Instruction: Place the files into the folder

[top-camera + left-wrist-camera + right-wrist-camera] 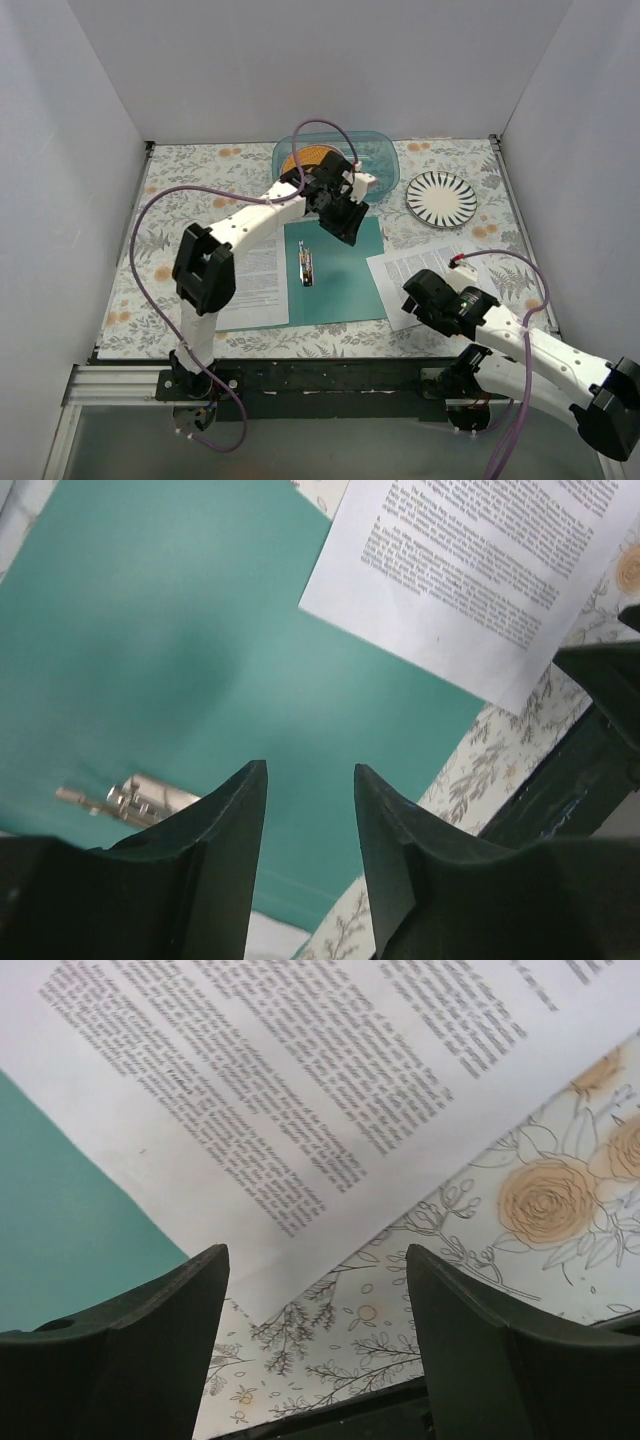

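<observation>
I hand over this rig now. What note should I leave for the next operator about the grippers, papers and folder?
Left gripper: open, empty, above the open folder.
Right gripper: open, empty, over the near corner of the right sheet.
Right sheet: mostly outside, one edge overlapping the folder.
Left sheet: lies left of the clip.
Left to do: move the right sheet inside.

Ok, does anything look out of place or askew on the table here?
One printed sheet lies skewed on the tablecloth right of the open folder. Only its left edge overlaps the teal cover, so it is not sitting squarely inside. Nothing looks spilled or damaged.
</observation>
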`<state>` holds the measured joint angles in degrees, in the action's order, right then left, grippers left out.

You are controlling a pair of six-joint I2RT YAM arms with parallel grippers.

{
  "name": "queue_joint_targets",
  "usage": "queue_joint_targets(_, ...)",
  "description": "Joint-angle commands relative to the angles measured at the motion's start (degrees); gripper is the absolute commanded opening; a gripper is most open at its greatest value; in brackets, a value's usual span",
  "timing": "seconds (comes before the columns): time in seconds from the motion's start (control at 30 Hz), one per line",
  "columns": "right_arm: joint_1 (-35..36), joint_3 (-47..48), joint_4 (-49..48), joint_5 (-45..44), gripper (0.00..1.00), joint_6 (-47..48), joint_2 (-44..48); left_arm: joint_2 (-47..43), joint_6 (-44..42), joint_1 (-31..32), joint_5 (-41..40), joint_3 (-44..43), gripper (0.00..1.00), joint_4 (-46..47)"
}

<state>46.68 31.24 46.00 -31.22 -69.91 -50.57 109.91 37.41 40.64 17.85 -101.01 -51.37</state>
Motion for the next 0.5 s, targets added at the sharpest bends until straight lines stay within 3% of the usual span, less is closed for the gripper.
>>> queue_joint_targets(0.0,-0.6,-3.4,5.0,-1.7,0.80,-10.1,5.1,8.3,2.0,3.8,1.9,-6.2,0.39,2.8)
queue_joint_targets(0.23,-0.6,-6.0,4.0,2.6,0.80,-12.2,7.4,18.5,2.1,8.6,-1.5,-13.9,0.34,6.0)
queue_joint_targets(0.47,-0.6,-8.5,0.3,4.0,0.80,-13.1,4.3,22.1,2.1,10.1,-4.6,-16.8,0.31,9.9)
